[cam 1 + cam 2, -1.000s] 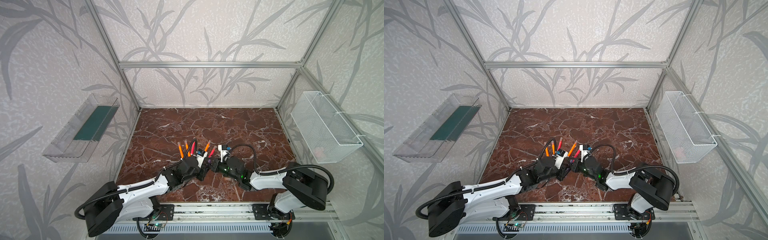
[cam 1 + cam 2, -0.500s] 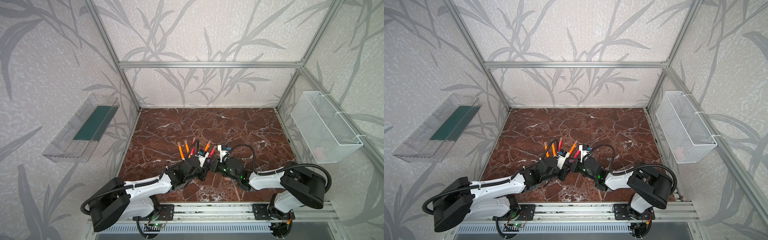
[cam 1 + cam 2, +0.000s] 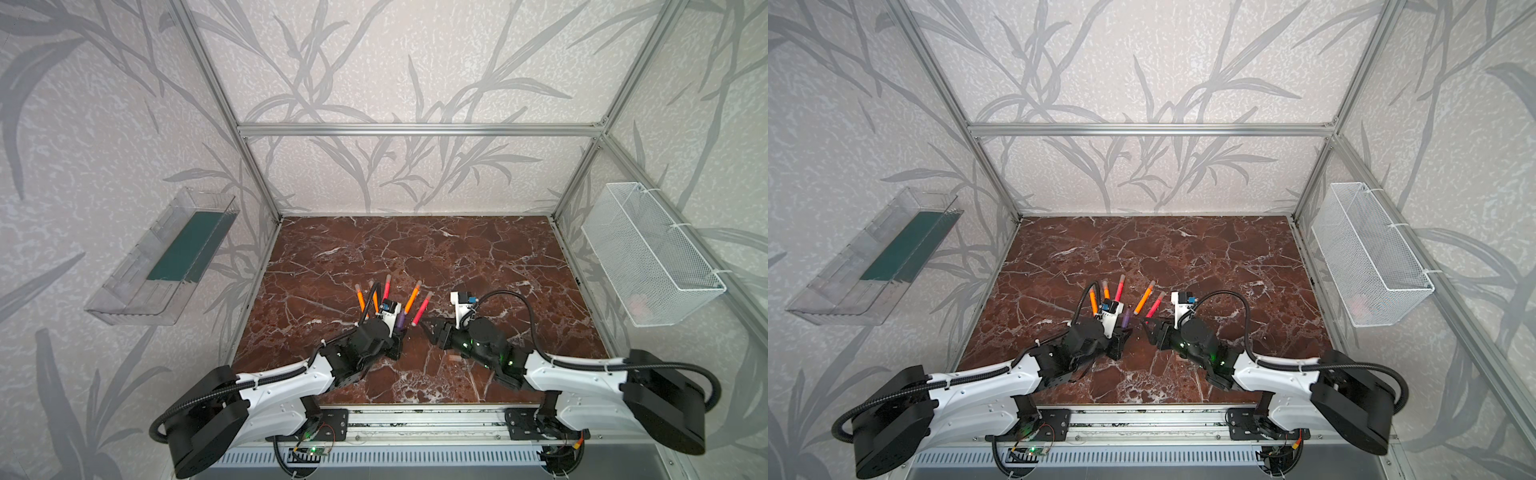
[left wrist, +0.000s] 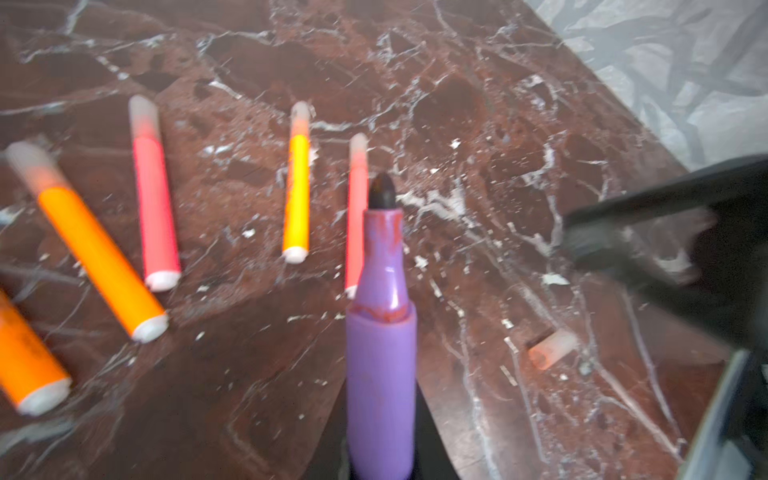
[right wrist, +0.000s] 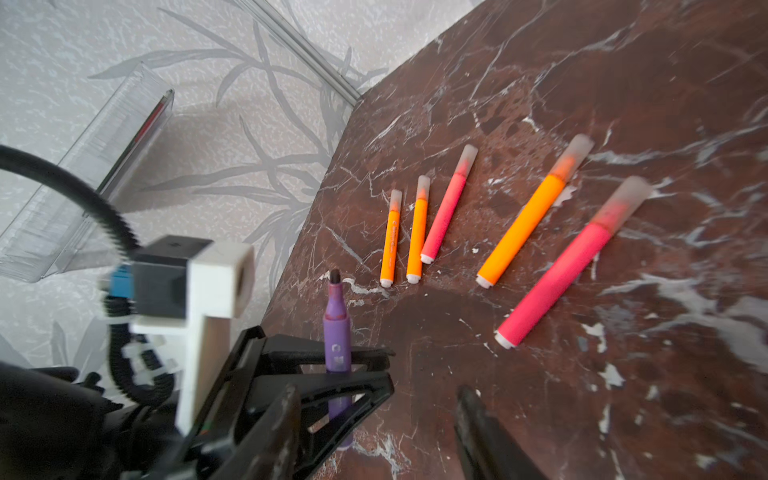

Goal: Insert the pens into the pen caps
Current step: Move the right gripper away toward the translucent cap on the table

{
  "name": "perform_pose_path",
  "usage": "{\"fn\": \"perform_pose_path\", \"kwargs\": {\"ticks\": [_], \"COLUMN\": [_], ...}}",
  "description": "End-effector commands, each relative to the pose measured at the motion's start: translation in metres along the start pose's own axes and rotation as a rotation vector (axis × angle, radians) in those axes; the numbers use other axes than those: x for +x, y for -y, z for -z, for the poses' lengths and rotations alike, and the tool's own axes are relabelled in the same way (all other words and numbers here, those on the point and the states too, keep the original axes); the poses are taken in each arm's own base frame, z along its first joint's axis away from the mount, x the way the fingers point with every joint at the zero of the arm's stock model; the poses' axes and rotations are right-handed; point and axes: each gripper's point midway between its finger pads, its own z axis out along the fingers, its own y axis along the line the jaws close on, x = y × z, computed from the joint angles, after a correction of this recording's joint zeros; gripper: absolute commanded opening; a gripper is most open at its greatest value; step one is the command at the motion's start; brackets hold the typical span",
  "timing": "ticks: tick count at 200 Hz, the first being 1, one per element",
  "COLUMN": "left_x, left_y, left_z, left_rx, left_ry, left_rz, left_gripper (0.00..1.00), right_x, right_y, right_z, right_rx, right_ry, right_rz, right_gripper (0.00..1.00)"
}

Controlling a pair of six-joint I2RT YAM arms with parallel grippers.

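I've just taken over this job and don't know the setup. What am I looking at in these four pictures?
Two robot arms work over a marble tabletop. Two pictures look down from above, side by side; two come from cameras on the arms' wrists. Five capped pens, three orange and two pink, lie on the marble. The left claw is shut on an uncapped purple pen. The right claw is open and empty. One loose cap lies on the marble too.

Pale wallpaper with grey leafy branches all round, aluminium frame at the corners. Floor's a reddish-brown marble slab. Clear plastic bin on the left wall, white mesh basket on the right.
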Motion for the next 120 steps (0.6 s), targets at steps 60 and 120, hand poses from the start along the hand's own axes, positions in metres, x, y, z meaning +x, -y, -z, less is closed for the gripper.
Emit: {"fn": "perform_pose_path", "kwargs": {"ticks": [60, 120], "left_x": [0.005, 0.007], "left_y": [-0.001, -0.002], "left_z": [0.004, 0.011], "left_rx": [0.029, 0.036], "left_ry": [0.022, 0.030], "left_rz": [0.014, 0.025], "left_gripper": [0.00, 0.00], "right_x": [0.060, 0.109], "right_y": [0.077, 0.083], "right_z": [0.065, 0.064], "right_rx": [0.246, 0.322], "right_ry": [-0.235, -0.457], "right_rz": [0.039, 0.103], "right_gripper": [0.62, 0.60]}}
